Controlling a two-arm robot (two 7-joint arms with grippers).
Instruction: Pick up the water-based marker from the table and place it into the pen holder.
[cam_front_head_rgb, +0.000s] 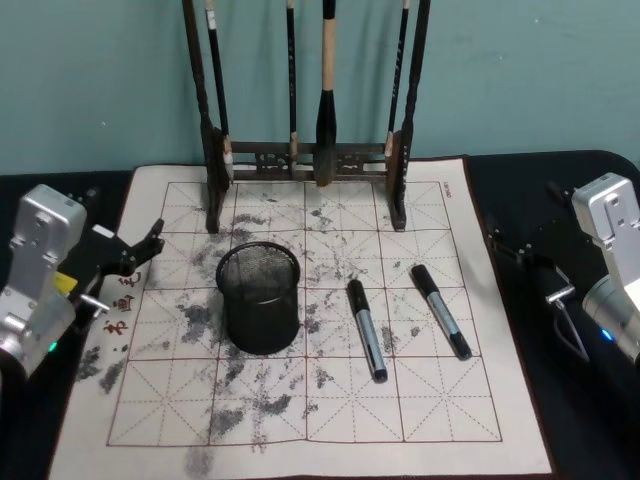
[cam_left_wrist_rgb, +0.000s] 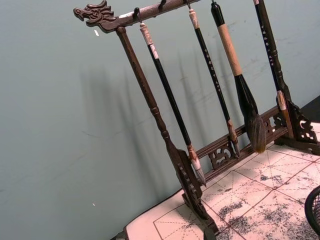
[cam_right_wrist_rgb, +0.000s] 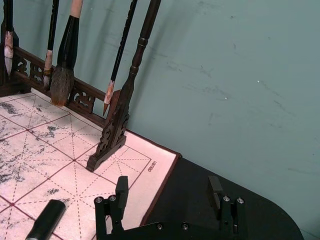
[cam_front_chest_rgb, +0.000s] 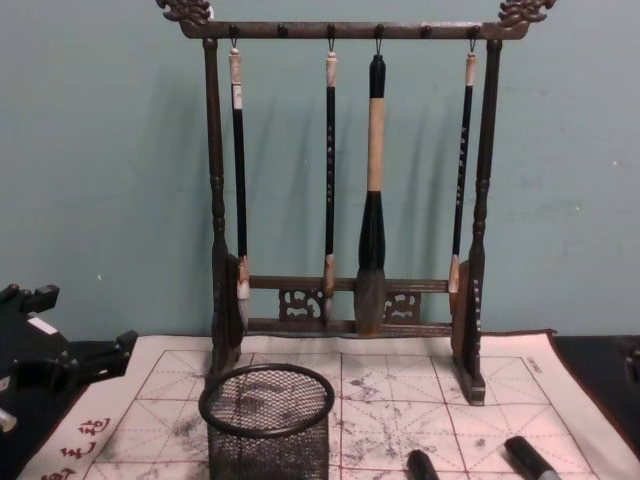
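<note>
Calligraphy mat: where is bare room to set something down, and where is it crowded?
Free: the front rows of the mat, nearer than the pen holder, left marker and right marker; also the strip between holder and left end effector. Crowded: the back under the brush rack, and the narrow gaps between holder and markers.

Backdrop: plain matte teal wall (cam_front_chest_rgb: 100, 150), a few scuffs and white specks. Dark carved wooden brush rack (cam_front_chest_rgb: 280, 30) in front, four brushes (cam_front_chest_rgb: 372, 150) hanging, casting soft shadows. Even light.

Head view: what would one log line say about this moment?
marker and second marker: lying on mat | pen holder: upright, empty | left gripper: open, mat's left | right gripper: open, mat's right
</note>
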